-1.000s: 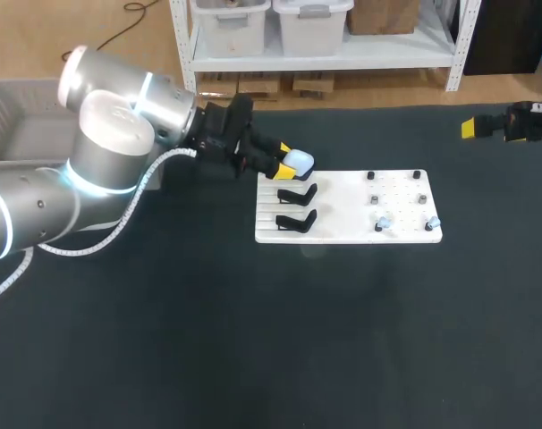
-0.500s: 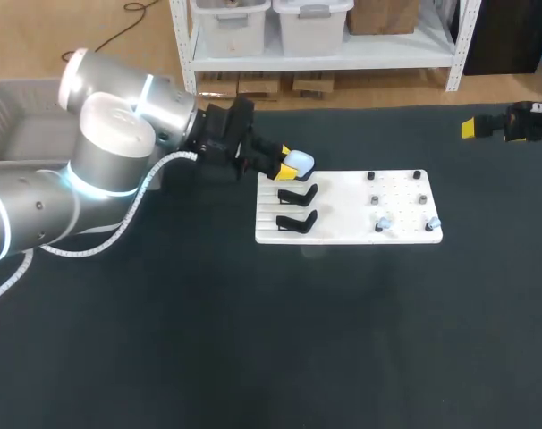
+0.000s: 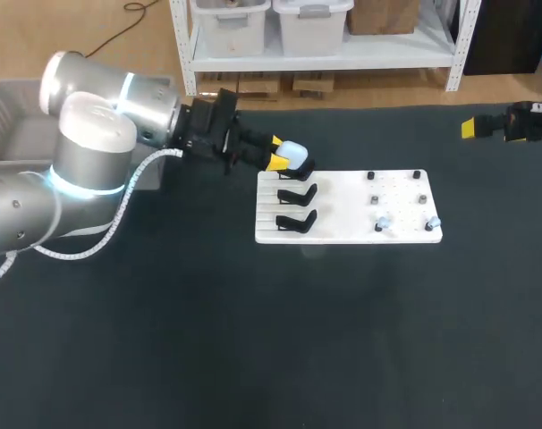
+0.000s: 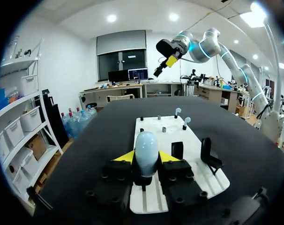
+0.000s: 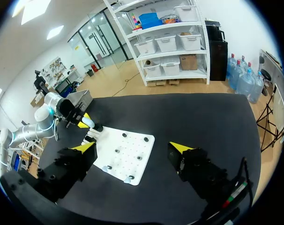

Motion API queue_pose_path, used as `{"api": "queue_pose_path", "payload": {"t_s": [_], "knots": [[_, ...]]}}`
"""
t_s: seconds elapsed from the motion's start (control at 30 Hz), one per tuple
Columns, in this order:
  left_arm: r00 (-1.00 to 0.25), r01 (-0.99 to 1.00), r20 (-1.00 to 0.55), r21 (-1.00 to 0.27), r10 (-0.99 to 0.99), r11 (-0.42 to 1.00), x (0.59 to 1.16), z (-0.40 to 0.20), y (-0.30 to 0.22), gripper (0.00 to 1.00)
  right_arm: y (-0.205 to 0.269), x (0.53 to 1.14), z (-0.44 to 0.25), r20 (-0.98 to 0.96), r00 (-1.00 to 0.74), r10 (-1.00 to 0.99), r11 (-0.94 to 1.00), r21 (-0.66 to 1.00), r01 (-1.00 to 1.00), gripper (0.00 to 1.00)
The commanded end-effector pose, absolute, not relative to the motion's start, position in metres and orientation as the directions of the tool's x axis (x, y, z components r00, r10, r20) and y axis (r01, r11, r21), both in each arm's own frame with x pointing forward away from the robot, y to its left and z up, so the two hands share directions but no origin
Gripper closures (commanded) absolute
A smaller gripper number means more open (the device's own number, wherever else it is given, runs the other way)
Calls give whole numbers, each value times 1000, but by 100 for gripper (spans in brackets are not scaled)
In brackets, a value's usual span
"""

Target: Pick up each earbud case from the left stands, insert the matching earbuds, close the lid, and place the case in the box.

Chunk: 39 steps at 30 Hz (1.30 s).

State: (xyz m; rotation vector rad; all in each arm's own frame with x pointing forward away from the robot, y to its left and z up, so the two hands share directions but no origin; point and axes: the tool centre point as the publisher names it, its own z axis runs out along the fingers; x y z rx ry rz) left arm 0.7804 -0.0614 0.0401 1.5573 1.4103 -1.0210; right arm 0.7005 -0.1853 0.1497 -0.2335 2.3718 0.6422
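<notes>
A pale blue earbud case [image 3: 293, 154] is held between the yellow fingertips of my left gripper [image 3: 283, 158], just above the farthest black stand [image 3: 298, 171] of the white board [image 3: 347, 232]. In the left wrist view the case [image 4: 146, 149] stands upright between the two tips, and both touch it. Two other black stands [image 3: 296, 192] [image 3: 294, 220] are bare. Small earbuds [image 3: 381, 222] [image 3: 431, 222] sit on pegs at the board's right end. My right gripper [image 5: 132, 148] hangs open and empty high over the table's far right corner.
A grey crate [image 3: 10, 125] stands off the table's left side behind my left arm. Several dark pegs [image 3: 371, 177] dot the right half of the board. Dark table cloth [image 3: 280, 340] spreads in front of the board.
My left gripper narrowed onto the case, then drew back to the left and slightly up with it, off the far stand. The right arm kept still.
</notes>
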Motion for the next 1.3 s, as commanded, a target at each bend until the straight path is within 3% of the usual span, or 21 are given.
{"api": "queue_pose_path", "payload": {"t_s": [0.03,0.77,1.3], "knots": [[53,999,-931,49,362,-20,777,40,-66,100,-186,700,150,-643,-766,0,863,386,-324,0],[30,999,-994,32,106,15,728,142,-45,100,-186,700,150,-643,-766,0,863,386,-324,0],[-14,999,-995,-9,94,54,706,150,-46,100,-186,700,150,-643,-766,0,863,386,-324,0]]}}
